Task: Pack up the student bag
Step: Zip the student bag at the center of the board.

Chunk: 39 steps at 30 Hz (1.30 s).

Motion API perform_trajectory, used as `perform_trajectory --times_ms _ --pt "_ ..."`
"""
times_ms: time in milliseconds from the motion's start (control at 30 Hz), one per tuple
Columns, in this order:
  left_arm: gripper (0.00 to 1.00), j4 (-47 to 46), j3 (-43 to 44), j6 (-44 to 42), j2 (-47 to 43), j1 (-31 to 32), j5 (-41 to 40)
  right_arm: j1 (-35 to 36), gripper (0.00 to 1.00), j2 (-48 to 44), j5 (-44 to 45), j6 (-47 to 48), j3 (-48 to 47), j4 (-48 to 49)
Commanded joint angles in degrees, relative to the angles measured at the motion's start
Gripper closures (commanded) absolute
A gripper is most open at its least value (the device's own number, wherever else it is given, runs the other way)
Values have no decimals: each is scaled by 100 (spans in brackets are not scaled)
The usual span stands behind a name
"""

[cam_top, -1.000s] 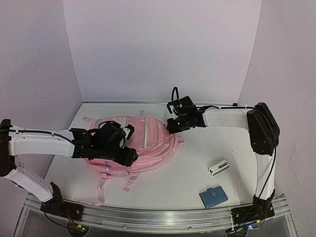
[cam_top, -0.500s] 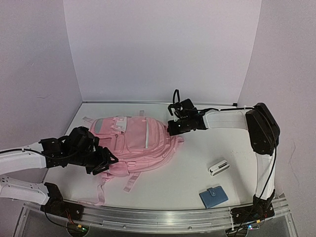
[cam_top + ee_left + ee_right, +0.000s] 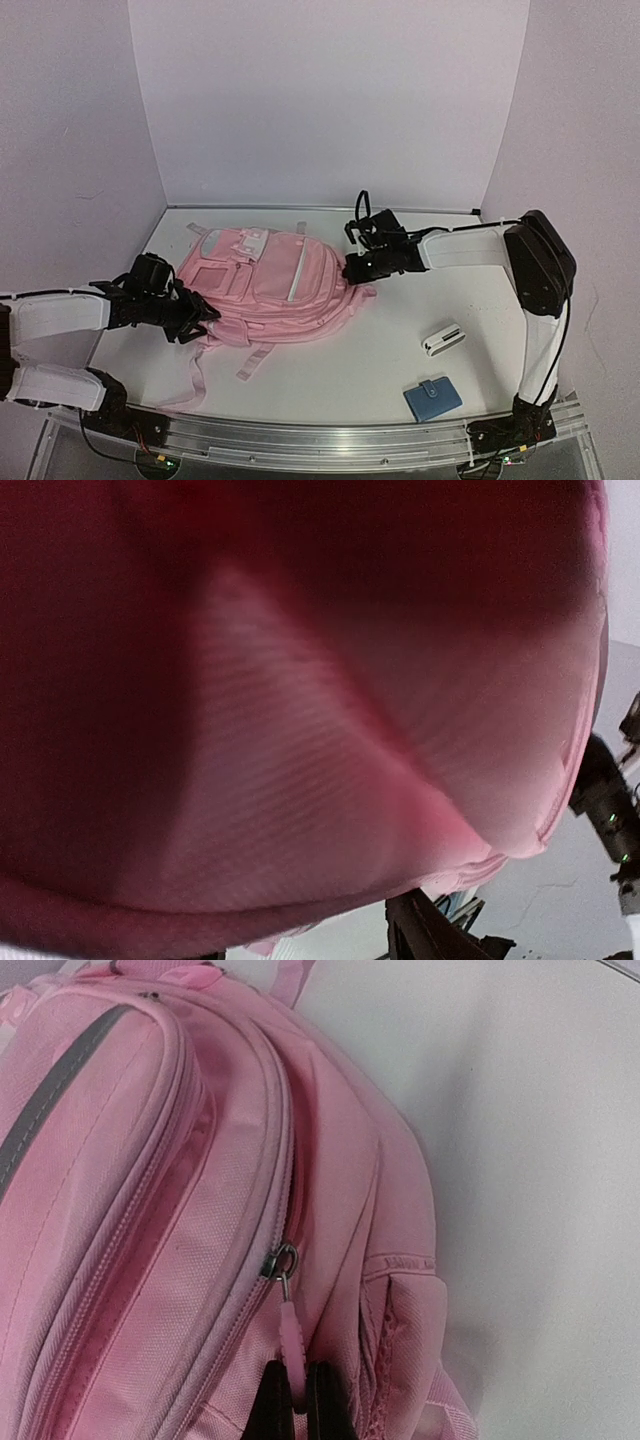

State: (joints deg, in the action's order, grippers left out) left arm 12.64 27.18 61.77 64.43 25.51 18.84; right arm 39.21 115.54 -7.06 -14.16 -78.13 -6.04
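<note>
Barely begun: right gripper pinches the pink zip pull on the unopened large pink fabric backpack, left gripper with jaws unreadable, flat blue wallet unpacked

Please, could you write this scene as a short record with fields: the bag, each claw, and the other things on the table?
main item: student bag, pink, lying flat on the table, left of centre
right arm: right claw shut on the pink zipper pull at the bag's right end
left arm: left claw at the bag's near left edge; open or shut cannot be told
loose items: white box and blue wallet, right of the bag, apart from it
</note>
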Motion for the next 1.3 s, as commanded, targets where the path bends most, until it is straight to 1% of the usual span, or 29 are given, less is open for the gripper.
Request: perform_trajectory --times_ms 0,100,200,300,400,467,533,633,700,767,867,933,1000,1067,1167,1267 --pt "48 -1124 713 -1114 976 -851 379 294 100 -338 -112 -335 482 -161" --pt "48 -1425 1367 -1673 1779 -1245 636 697 100 -477 -168 -722 755 -159" --pt "48 -1415 2212 -2214 2484 -1590 744 1212 100 -647 -274 -1258 941 -158" --pt "47 -1309 3037 -2562 2845 -1822 832 1663 100 -764 -187 -1855 1017 -79" --pt "38 -873 3602 -3019 2957 -1821 708 1888 100 -905 116 -2455 1122 44" --pt "33 -604 3690 -3382 2872 -1695 491 1891 100 -1036 389 -2767 1231 122" --pt "29 -323 3638 -3798 2660 -1325 -151 1890 100 -1161 644 -2862 1291 142" --pt "25 -263 3255 -4680 2020 -451 -942 1893 100 -1338 887 -2895 1353 176" --pt "25 -534 2868 -4912 1584 23 -843 1890 100 -1437 931 -2852 1410 247" --pt "25 -919 2379 -5153 1097 338 -648 1882 100 -1486 927 -2804 1439 283" --pt "25 -1135 2001 -5586 633 1115 -950 1863 100 -1453 847 -2789 1447 336" --pt "25 -965 2037 -5851 650 1480 -1230 1859 100 -1397 759 -2827 1461 413" --pt "25 -697 2227 -6086 860 1865 -1590 1859 100 -1351 598 -2888 1499 542" --pt "24 -457 2464 -6379 1177 2217 -1915 1856 100 -1325 537 -2949 1526 657" --pt "23 -395 2772 -6806 1694 2684 -2586 1858 100 -1354 547 -3004 1552 730" --pt "22 -475 3055 -7018 2172 2888 -3284 1861 100 -1406 582 -3022 1580 736"
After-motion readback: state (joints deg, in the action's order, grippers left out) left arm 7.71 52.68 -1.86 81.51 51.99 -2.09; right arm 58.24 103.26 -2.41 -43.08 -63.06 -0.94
